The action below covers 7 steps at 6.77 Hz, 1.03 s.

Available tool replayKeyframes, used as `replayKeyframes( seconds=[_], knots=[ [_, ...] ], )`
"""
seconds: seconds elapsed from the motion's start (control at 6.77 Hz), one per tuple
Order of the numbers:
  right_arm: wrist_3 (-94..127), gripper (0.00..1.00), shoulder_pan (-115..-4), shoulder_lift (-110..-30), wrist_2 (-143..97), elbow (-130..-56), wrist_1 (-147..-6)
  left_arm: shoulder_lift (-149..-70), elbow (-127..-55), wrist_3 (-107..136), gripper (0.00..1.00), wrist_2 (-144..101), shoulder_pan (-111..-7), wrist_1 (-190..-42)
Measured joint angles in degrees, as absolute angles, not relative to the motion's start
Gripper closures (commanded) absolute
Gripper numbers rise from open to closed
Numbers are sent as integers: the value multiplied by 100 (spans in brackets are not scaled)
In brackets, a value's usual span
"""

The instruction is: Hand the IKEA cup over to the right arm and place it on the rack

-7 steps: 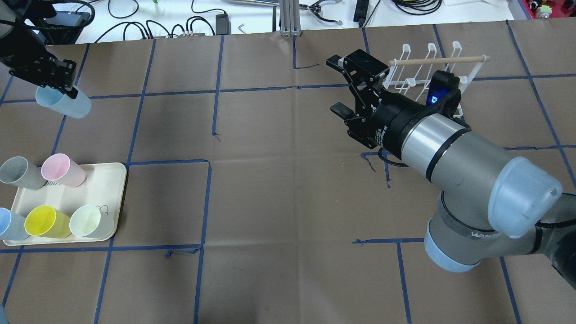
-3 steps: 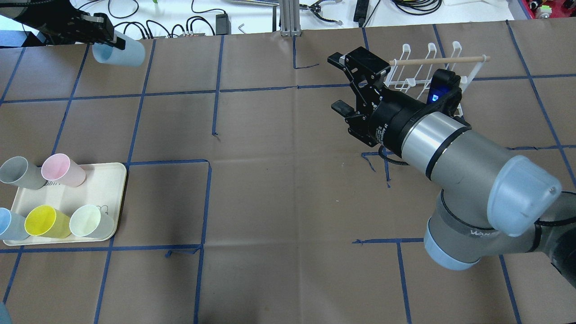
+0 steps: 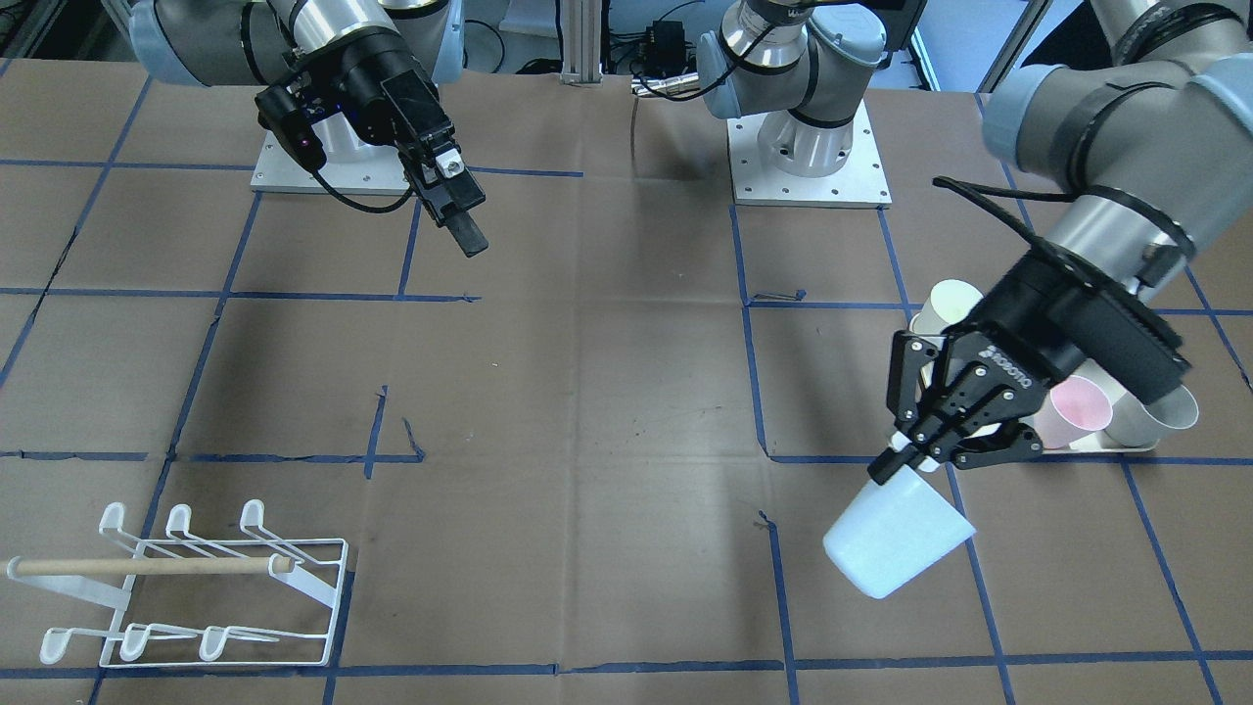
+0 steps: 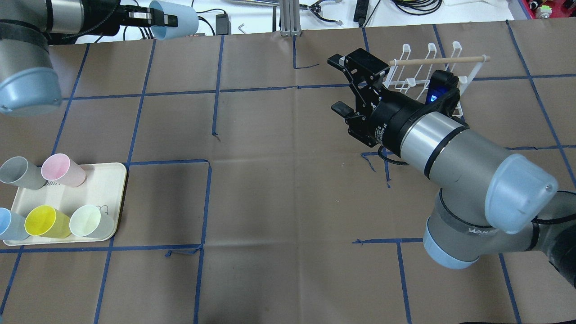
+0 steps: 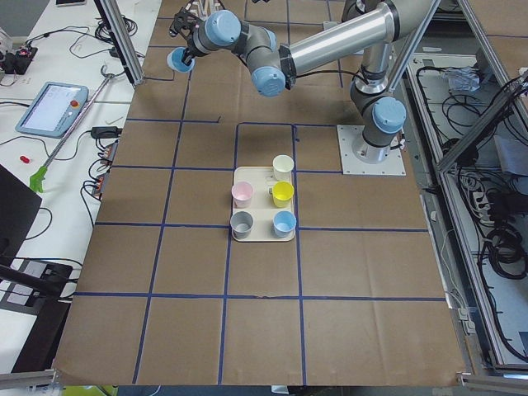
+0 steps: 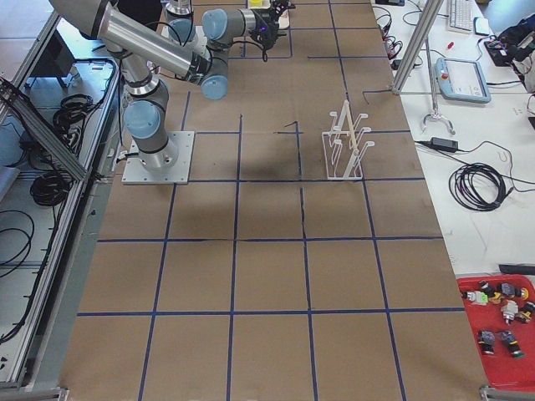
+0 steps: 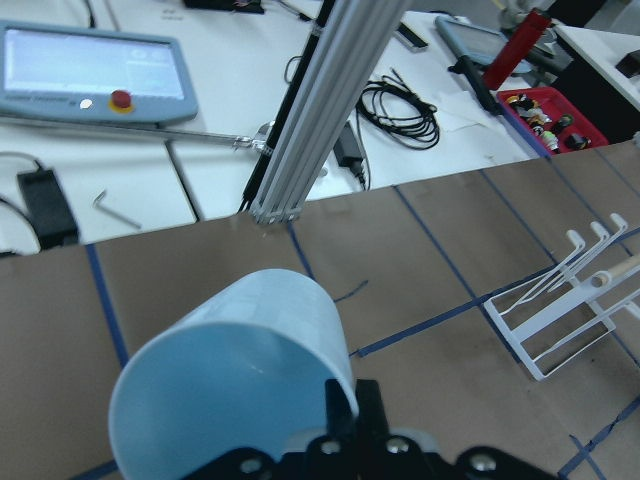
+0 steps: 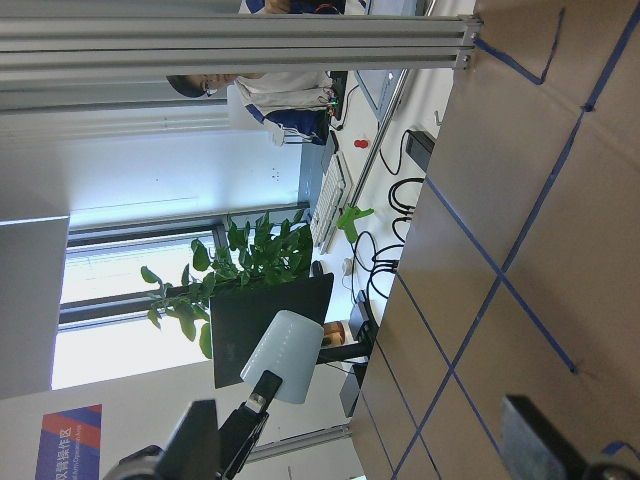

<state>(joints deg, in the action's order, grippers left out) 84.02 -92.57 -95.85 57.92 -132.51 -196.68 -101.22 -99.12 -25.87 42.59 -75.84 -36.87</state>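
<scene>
**First voice:** What lies nearest in the overhead view?

**Second voice:** At lower right, the thick silver-grey right arm point(image 4: 454, 153) comes in and slants up toward the middle. At lower left, a cream tray point(image 4: 110, 184) rests on the brown table point(image 4: 279, 202), which is crossed by blue tape lines. Five cups stand on the tray. A second blue cup point(image 4: 8, 224), a yellow cup point(image 4: 45, 221) and a pale green cup point(image 4: 89, 220) are in the near row. A grey cup point(image 4: 18, 173) and a pink cup point(image 4: 63, 170) are behind them.

**First voice:** And further up the frame?

**Second voice:** Right of centre, the right gripper point(image 4: 336, 84) hangs above the table. Its two black fingers are spread wide with nothing between them. Just behind it, at upper right, is the white wire rack point(image 4: 468, 74). A wooden bar point(image 4: 438, 59) lies across its hooked prongs, and no cup hangs on it.

**First voice:** Where is the cup that has to be passed over?

**Second voice:** It is farthest away, at the upper left. The pale blue cup point(image 4: 180, 20) is in the air over the table's far edge, where the brown paper meets the white bench. It lies on its side, with its mouth toward the frame's left and its base toward the right. The left gripper point(image 4: 157, 19) has its fingers clenched on the cup's wall at the rim. Cup and right gripper are well apart, with bare table between them.

**First voice:** Does any other view confirm that grip?

**Second voice:** Yes. In the front-facing view the same cup shows at lower right, pinched at its rim by the black fingers.
</scene>
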Motion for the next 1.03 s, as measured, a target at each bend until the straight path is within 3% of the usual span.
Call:
replayKeyframes(
  seconds=[0.59,1.03],
  knots=[
    [8454,0,-9264,-9458,5964,-13244,-19616,-10424,-11717,-2505,99,2911,-8120,370],
    [8884,0,-9289,-9408,6285,-13257,-19405,-10384,-12259,-2163,99,2804,-8573,1593]
  ],
)
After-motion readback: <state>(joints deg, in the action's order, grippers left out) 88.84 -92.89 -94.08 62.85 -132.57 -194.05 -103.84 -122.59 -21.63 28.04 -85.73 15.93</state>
